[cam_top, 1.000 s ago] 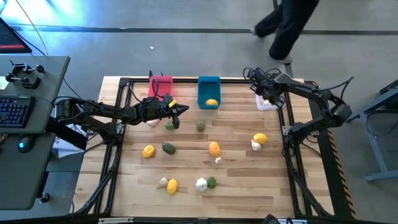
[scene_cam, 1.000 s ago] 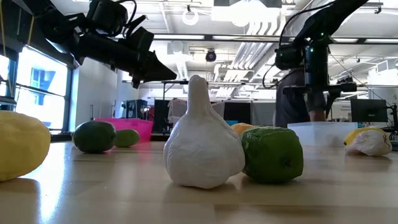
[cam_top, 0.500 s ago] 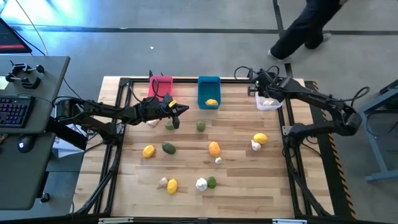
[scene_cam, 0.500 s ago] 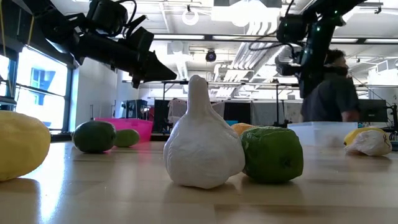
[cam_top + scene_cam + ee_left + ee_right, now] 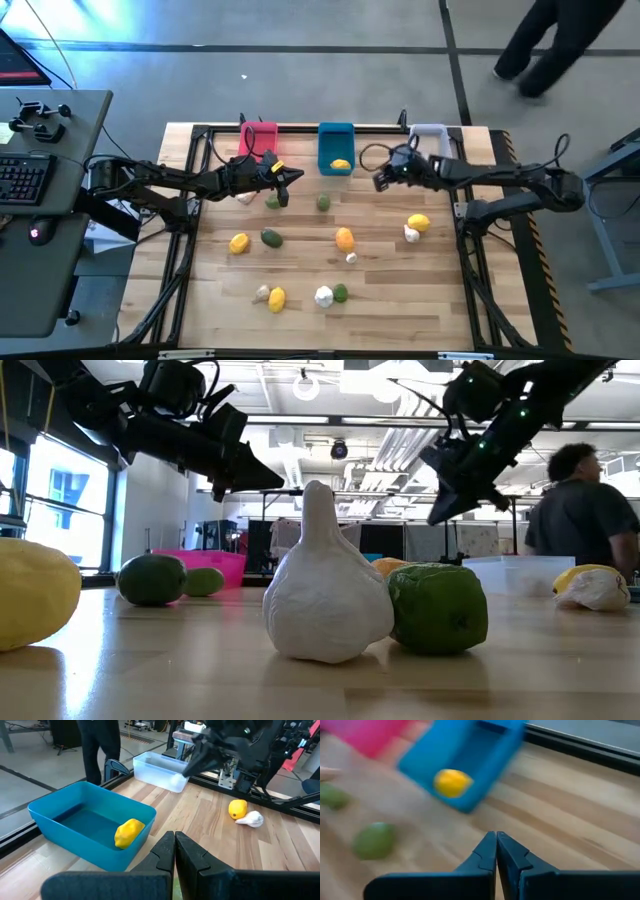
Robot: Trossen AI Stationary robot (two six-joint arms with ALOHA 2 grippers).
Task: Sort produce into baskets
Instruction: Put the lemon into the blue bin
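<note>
Three baskets stand along the table's far edge: pink (image 5: 258,138), blue (image 5: 336,146) with one yellow lemon (image 5: 340,165) inside, and pale (image 5: 428,134). Loose produce lies on the wood: green pieces (image 5: 323,202) (image 5: 271,237), an orange-yellow one (image 5: 344,238), a yellow one with a white garlic (image 5: 411,234), and a near group with a white garlic (image 5: 328,590) and a green piece (image 5: 437,607). My left gripper (image 5: 295,177) hangs shut and empty in front of the pink basket. My right gripper (image 5: 378,183) hangs shut and empty above the table between the blue and pale baskets, slanting down.
A black frame (image 5: 300,128) runs round the table's edge. A person (image 5: 580,510) stands beyond the far right corner. Bare wood lies between the far baskets and the scattered produce in the middle (image 5: 380,215).
My right gripper has left the pale basket and swung toward the table's left, level above the wood, tipping from pointing down to slanting and rolling about its own line. The person behind the table has walked on toward the right. My left arm has kept still.
</note>
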